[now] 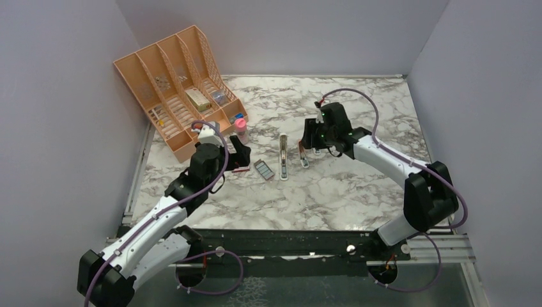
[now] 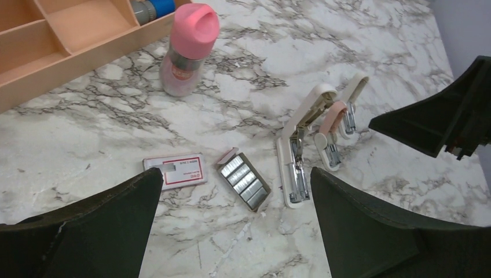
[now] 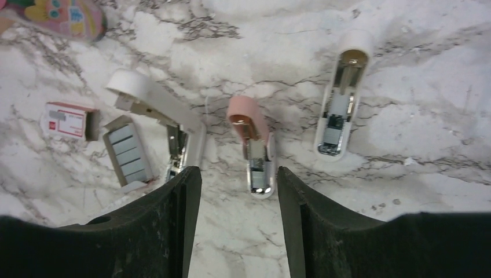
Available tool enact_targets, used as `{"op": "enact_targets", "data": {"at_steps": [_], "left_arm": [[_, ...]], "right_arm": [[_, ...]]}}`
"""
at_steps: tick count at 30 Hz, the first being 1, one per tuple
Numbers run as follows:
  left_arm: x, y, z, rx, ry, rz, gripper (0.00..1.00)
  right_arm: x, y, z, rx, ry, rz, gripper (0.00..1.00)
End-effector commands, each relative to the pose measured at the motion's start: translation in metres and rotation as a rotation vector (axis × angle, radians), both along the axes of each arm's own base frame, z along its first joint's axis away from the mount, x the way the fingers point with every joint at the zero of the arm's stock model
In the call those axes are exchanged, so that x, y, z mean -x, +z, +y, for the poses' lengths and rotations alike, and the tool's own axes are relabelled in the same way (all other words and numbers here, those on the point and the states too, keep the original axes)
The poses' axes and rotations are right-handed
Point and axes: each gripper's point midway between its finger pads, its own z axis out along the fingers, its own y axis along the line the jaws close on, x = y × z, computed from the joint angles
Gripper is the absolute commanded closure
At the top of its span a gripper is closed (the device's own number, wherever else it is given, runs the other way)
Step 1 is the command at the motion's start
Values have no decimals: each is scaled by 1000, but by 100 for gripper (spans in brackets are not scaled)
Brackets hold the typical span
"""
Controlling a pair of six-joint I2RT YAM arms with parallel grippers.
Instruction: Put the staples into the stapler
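Over the marbled surface (image 1: 319,192) the left end effector (image 2: 235,172) is hovering with its fingers spread wide and gripping nothing, while the right end effector (image 3: 237,171) is likewise hanging agape and empty above a small pink stapler (image 3: 255,145). The white stapler (image 2: 292,168) is lying flipped open on the surface, between the two end effectors in the top view and just right of the left one's gap. The grey tray of staples (image 2: 243,180) is sitting to the right of that gap, just beside the white stapler, with the red-and-white sleeve (image 2: 175,171) lying near its other side.
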Motion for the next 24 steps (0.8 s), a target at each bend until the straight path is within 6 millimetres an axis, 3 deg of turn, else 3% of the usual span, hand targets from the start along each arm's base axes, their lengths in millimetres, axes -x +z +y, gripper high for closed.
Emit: {"op": "enact_targets", "data": {"at_steps": [1,8,14,19,24], "left_arm": [[3,12,-19,86,-85,-23,1],[8,-3,-36,166,-122,72,1],[5,-10,-32,167,-81,90,1],[8,-20,-34,159,-94,126,1],[11,-26,-47,189,-148,151,1]], "right_arm": [[14,26,35,-83,59,-22,42],[6,38,67,-33,10,-73,31],[-16,24,72,58,-98,-33,30],[-28,18,83,62,-92,-33,42],[-27,17,95,37,-36,-18,46]]}}
